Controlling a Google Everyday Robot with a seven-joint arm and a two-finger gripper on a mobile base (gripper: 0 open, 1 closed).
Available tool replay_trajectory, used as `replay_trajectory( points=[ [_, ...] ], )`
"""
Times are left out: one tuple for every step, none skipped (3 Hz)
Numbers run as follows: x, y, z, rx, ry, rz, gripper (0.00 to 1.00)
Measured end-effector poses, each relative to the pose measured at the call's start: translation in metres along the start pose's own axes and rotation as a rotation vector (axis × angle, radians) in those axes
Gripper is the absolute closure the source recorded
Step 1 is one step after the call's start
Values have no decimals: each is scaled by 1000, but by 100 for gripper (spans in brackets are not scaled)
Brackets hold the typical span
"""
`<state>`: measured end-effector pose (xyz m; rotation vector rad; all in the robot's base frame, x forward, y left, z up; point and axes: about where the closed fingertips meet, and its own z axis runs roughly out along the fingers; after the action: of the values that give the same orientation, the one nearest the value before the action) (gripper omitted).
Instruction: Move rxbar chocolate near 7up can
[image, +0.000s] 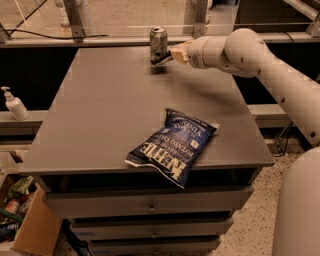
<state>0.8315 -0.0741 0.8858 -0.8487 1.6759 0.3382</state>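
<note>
- The blue chip bag (171, 149) lies at the near edge of the grey table (100, 110), 1 corner hanging over the drawers. It is well apart from the work and needs no attention.
- A white pump bottle (13, 104) stands on the low shelf to the left, off the table, also out of the way.
- The arm (250, 50) reaches in from the right across the far part of the table.
- The gripper (169, 56) is at the far edge, its 2 fingers clamped on the rxbar chocolate (159, 61), which sticks out toward the left, seemingly just above the tabletop with a dark shadow under it.
- The 7up can (158, 42) stands upright right behind the bar's free end; whether they touch I cannot tell.
- The bar looks close enough already, so the step in hand is the set-down: lower it straight down, flat, with no further push leftward.
- Release only once the bar rests on the table, then draw back to the right, away from the can. It is light and near the back edge, so a nudge could tip it.
</note>
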Motion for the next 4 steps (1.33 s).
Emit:
replay_trajectory(
  points=[
    [13,-5,9,-10,50,-24,100],
    [25,-8,15,-20,102,-40,82],
    [32,-9,20,-27,136,-52,59],
    [35,-8,24,-32,154,-57,36]
  ],
)
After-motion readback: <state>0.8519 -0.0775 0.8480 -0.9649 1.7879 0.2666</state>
